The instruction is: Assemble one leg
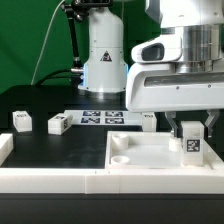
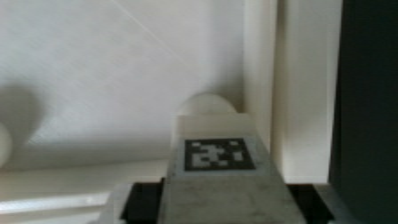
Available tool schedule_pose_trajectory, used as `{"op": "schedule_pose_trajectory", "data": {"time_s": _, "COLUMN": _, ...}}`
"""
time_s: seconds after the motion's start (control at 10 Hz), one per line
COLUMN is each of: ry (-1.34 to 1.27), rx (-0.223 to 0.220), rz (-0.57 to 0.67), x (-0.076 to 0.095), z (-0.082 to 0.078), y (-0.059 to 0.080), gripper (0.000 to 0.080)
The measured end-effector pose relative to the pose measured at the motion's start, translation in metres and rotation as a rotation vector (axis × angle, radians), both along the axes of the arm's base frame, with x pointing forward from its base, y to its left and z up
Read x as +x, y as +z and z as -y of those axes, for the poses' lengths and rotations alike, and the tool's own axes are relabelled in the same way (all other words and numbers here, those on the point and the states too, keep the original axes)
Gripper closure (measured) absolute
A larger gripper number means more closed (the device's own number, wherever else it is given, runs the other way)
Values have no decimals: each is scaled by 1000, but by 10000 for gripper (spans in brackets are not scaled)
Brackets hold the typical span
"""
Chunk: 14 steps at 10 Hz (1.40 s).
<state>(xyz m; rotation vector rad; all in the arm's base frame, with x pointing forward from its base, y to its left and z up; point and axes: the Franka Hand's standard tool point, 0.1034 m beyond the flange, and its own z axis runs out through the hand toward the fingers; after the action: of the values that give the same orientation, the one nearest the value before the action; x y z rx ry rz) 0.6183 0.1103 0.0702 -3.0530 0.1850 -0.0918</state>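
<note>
Out in the exterior view the whole bench opens up: the gripper (image 1: 188, 131) hangs over the large white square piece (image 1: 150, 160) on that view's right, and between its two dark fingers (image 1: 171, 130) sits the leg (image 1: 189, 144), tag facing the camera, upright, its lower end down against the piece's flat face near the front rim. That view also gives us what the wrist camera can't: two more legs (image 1: 22, 120) (image 1: 58, 124) lying loose on the black table (image 1: 60, 145) toward the exterior view's left, well apart from the action, another small post (image 1: 148, 121) just behind the square piece, and the marker board (image 1: 100, 118) lying flat between them. Switch to the wrist view and it's all close-up: the leg (image 2: 219, 150) fills the middle, tag sharp, a rounded end beyond it, white panel (image 2: 107, 80) behind. The fingers are closing on the leg from both sides.
</note>
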Motion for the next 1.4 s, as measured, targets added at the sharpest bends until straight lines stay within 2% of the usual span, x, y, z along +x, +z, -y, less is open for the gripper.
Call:
{"op": "schedule_pose_trajectory", "data": {"time_s": 0.2, "ry": -58, "rx": 7, "rz": -4, "x": 0, "z": 1, "y": 0, "gripper": 511}}
{"op": "schedule_pose_trajectory", "data": {"time_s": 0.5, "ry": -406, "rx": 40, "rz": -21, "x": 0, "z": -1, "y": 0, "gripper": 511}}
{"op": "schedule_pose_trajectory", "data": {"time_s": 1.0, "ry": -987, "rx": 127, "rz": -86, "x": 0, "z": -4, "y": -1, "gripper": 509}}
{"op": "schedule_pose_trajectory", "data": {"time_s": 1.4, "ry": -1316, "rx": 144, "rz": -147, "x": 2, "z": -2, "y": -1, "gripper": 509}}
